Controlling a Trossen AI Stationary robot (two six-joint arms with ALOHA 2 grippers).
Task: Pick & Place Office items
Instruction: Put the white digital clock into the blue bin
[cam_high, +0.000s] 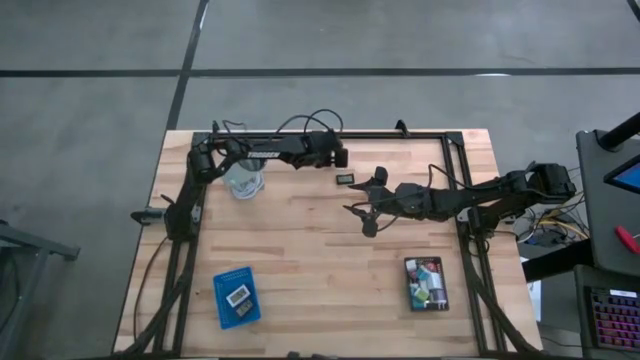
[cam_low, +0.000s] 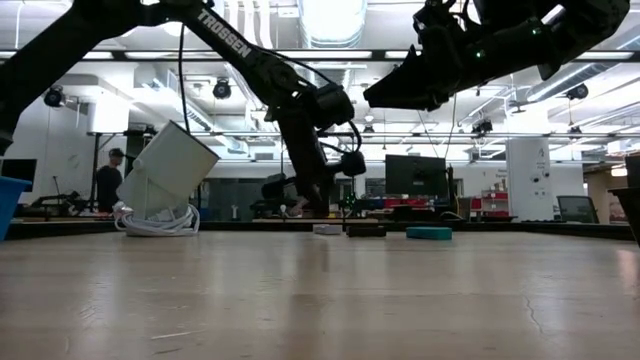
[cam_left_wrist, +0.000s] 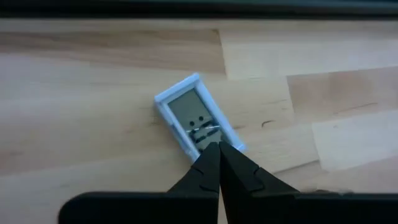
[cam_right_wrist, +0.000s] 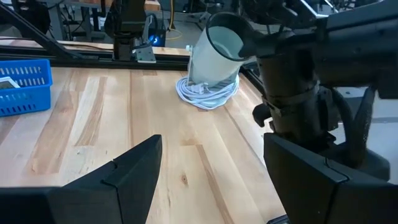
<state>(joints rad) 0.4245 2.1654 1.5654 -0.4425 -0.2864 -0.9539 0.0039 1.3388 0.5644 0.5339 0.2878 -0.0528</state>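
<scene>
A small flat office item (cam_left_wrist: 196, 121) with a white frame and a grey label-like face lies flat on the wooden table; in the high view the flat item (cam_high: 345, 179) is hidden under my left gripper. My left gripper (cam_left_wrist: 218, 149) (cam_high: 340, 160) is shut, its tips over one short end of this item. My right gripper (cam_right_wrist: 211, 186) (cam_high: 360, 205) hangs open above the table's middle with nothing between its fingers. More office items lie in the blue tray (cam_high: 222, 300) and the black tray (cam_high: 409, 285). My left gripper comes slanting down from above, and its shut fingertips (cam_left_wrist: 211, 163) stand at the near short end (cam_left_wrist: 210, 138) of the flat item, which lies flat on the table. Whether the tips touch it, I cannot tell.
A clear cup (cam_high: 243, 180) (cam_right_wrist: 217, 53) leans tilted on a coil of white cord (cam_right_wrist: 208, 93) at the far left. The blue tray sits near the front left, the black tray near the front right. A dark frame rail (cam_high: 330, 134) runs along the far edge.
</scene>
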